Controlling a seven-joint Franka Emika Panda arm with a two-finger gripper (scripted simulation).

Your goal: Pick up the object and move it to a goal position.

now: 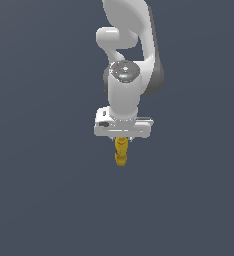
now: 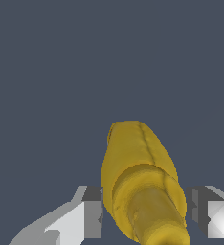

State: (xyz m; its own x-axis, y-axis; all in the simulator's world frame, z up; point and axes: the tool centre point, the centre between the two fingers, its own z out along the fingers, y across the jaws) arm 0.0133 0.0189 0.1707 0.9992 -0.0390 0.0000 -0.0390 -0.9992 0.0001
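The object (image 1: 121,153) is a small yellow-gold bottle with a narrower cap end. In the exterior view it juts out from under the white gripper (image 1: 121,142), near the picture's middle. In the wrist view the object (image 2: 138,167) fills the space between the two fingers (image 2: 92,213), and both pads lie against its sides. The gripper (image 2: 145,213) is shut on it near the cap end, and the thicker end points away from the hand. In the exterior view the hand hides the fingers themselves.
A uniform dark blue-grey surface fills the background of both views. The white arm (image 1: 126,75) rises behind the hand towards the top of the exterior view. No other objects or edges show.
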